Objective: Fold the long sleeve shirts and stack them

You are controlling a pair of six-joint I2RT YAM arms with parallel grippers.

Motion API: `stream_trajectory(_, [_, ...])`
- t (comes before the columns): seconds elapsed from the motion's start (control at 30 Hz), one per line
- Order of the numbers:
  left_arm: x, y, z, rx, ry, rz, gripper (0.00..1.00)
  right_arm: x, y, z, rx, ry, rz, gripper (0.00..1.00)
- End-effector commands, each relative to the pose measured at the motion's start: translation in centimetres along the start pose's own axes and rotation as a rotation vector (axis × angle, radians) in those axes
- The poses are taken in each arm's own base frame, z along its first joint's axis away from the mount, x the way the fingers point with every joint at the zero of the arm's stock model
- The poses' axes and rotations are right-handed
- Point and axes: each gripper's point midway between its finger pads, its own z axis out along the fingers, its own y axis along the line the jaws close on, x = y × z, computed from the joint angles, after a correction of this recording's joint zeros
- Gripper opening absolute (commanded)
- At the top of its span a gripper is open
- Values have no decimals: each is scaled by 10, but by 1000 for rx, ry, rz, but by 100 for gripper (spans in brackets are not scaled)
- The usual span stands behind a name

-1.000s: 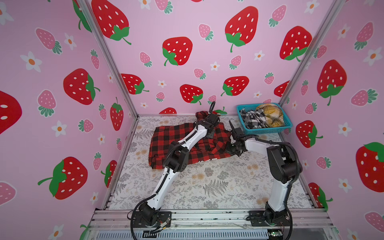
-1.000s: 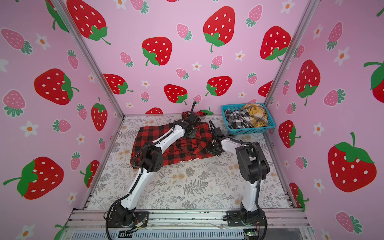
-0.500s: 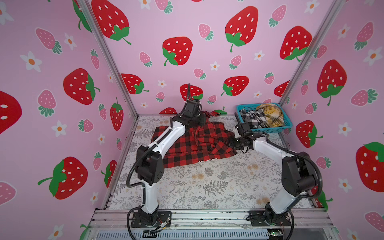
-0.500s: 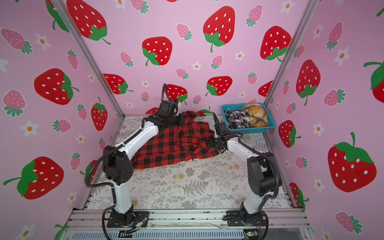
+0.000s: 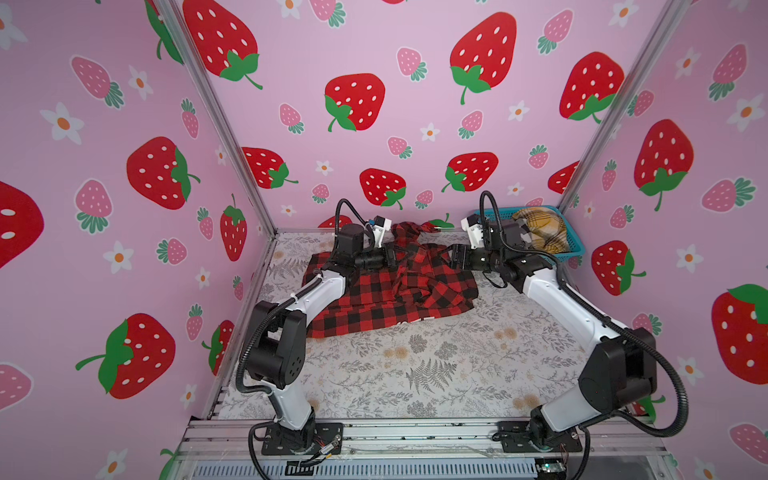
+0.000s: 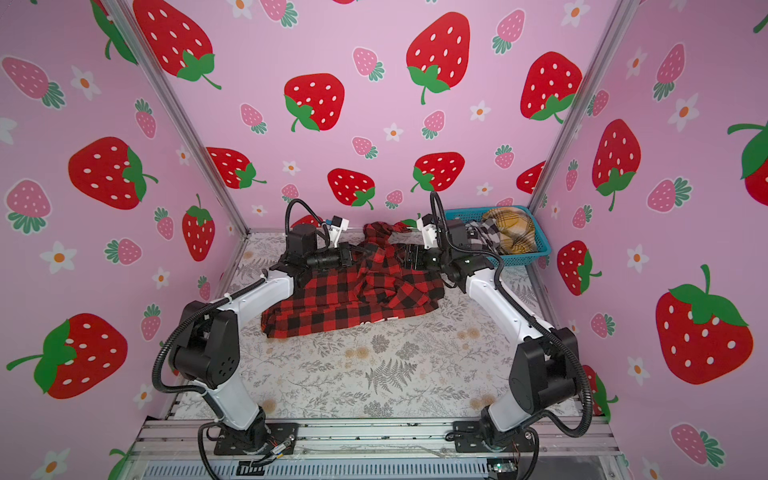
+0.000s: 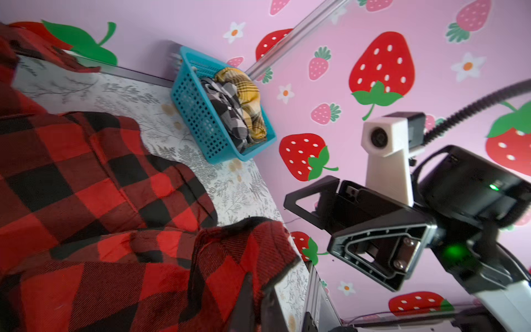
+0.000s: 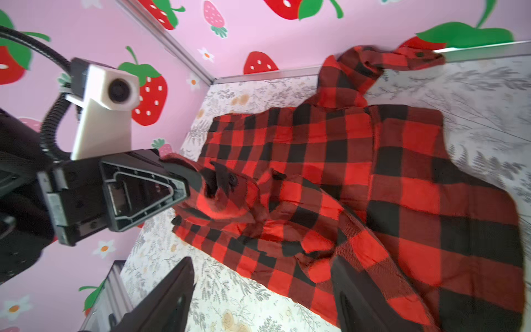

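Left claw [image 8: 195, 178] clenches rumpled red-and-black buffalo-check flannel shirt [image 5: 395, 299], right claw [image 5: 454, 258] gapes empty; nothing folded, black-and-white check shirt [image 6: 480, 239] and mustard-yellow plaid shirt [image 6: 513, 228] wait in turquoise perforated plastic basket [image 6: 536, 253].

white arm links [image 5: 324, 291], black joints [image 5: 278, 349]; ribbed cables [image 8: 47, 129]

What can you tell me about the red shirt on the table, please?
The red shirt is soft flannel in a red-and-black buffalo check, with a trace of white print at its near hem. It lies spread but rumpled towards the back of the table, with one sleeve trailing to the rear wall. The left gripper has its jaws shut on a raised fold near the middle. The right gripper stands beside the shirt's edge, jaws open, holding nothing.
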Motion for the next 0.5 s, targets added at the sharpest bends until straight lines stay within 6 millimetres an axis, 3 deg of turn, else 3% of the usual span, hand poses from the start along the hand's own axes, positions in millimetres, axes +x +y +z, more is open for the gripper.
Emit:
stream_trajectory(0.0, [-7,-46,-11,139,-2,97,0,-17,27,7,-142,-17,-10,73])
stream_trajectory(0.47, [0,-62,-11,225,84,102,0,-3,66,31,-347,55,-33,60])
